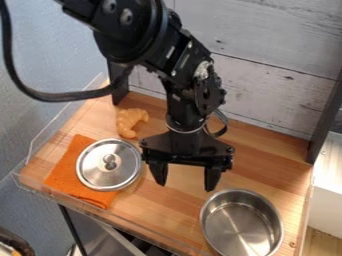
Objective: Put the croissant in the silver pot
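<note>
Silver round metal pot, lidless, sat nr the front R corner of the light-brown wooden tabletop. Clear plastic rim ran along the L side; white-grey plank wall stood behind, w/ a blue-grey wall off L. Orange cloth lay front L, round silver metal lid partly on it. Tan crescent-shaped croissant lay on the wood just behind the lid, back-L of the black two-finger gripper, apart from it. Gripper hung btwn lid & pot, fingers spread wide.
</note>
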